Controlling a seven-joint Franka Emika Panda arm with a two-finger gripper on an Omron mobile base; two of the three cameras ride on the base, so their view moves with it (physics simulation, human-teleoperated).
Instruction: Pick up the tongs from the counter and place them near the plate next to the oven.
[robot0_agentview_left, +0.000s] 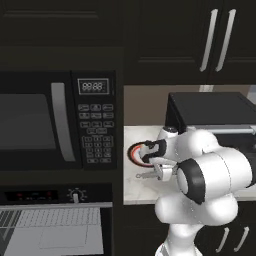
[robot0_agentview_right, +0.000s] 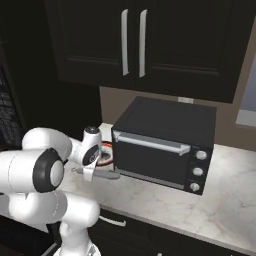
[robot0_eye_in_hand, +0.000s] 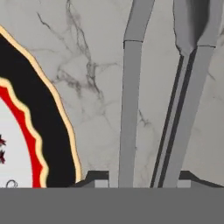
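The slim grey tongs (robot0_eye_in_hand: 130, 109) run up from between my fingertips, their two arms nearly parallel over the marbled counter (robot0_eye_in_hand: 96, 87). My gripper (robot0_eye_in_hand: 141, 181) is open around the tongs, low over the stone. Right beside them on the left lies the plate (robot0_eye_in_hand: 26, 144) with its red and dark rings. In the left base view the gripper (robot0_agentview_left: 159, 172) hangs just right of the plate (robot0_agentview_left: 135, 152), and one end of the tongs (robot0_agentview_left: 144, 175) sticks out leftward. The wall oven (robot0_agentview_left: 50, 225) with its knob sits below left. From the right, the tongs (robot0_agentview_right: 107, 175) poke out of the gripper (robot0_agentview_right: 89, 172).
A black countertop box appliance (robot0_agentview_right: 165, 145) stands close behind and to the right of the plate. The black microwave (robot0_agentview_left: 55, 120) with keypad fills the wall left of the counter (robot0_agentview_left: 137, 192). Dark upper cabinets hang overhead. The counter (robot0_agentview_right: 200, 210) runs on to the right.
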